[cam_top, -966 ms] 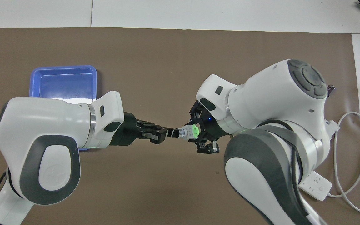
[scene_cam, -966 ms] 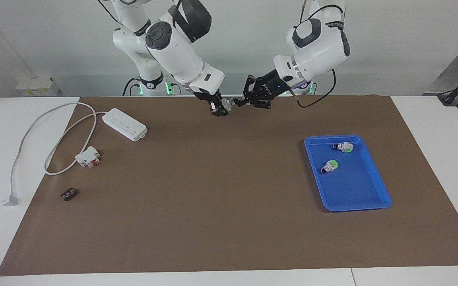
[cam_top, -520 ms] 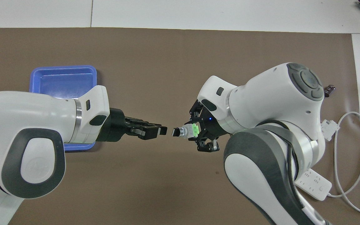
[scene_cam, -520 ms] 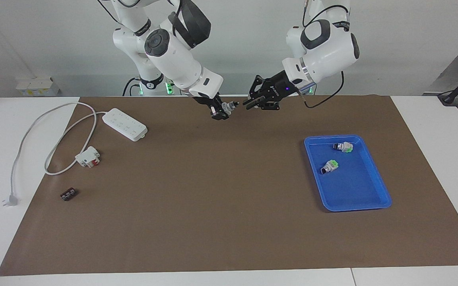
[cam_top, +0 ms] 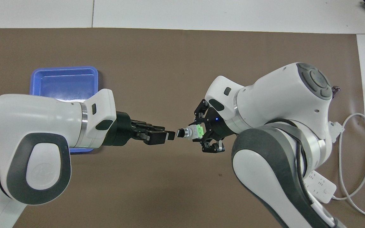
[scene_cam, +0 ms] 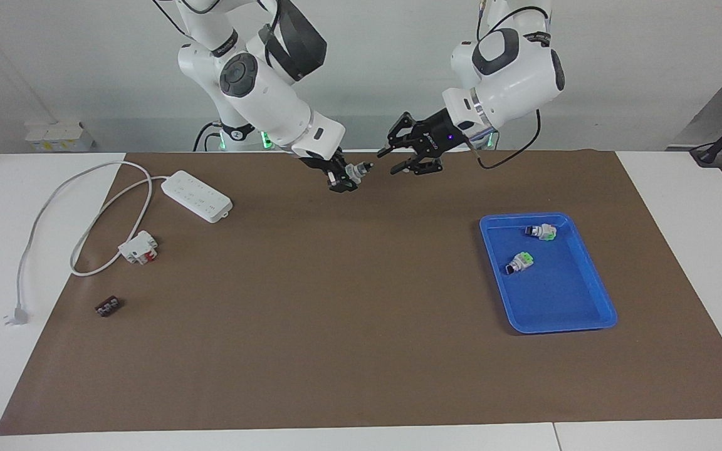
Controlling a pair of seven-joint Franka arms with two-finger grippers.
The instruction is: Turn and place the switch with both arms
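Turn step still going on, I think. Right pincer (scene_cam: 343, 177) is clamped on the switch (cam_top: 191, 132), mid-air over the worktop (scene_cam: 361, 326) between the arms. Left pincer (scene_cam: 398, 161) stands spread just off the knob; a second ago it gripped the knob. Next: left pincer grips the knob again for another turn.

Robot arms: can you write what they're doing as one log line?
right gripper: shut on switch, in air | left gripper: open, apart from knob | two switches in tray
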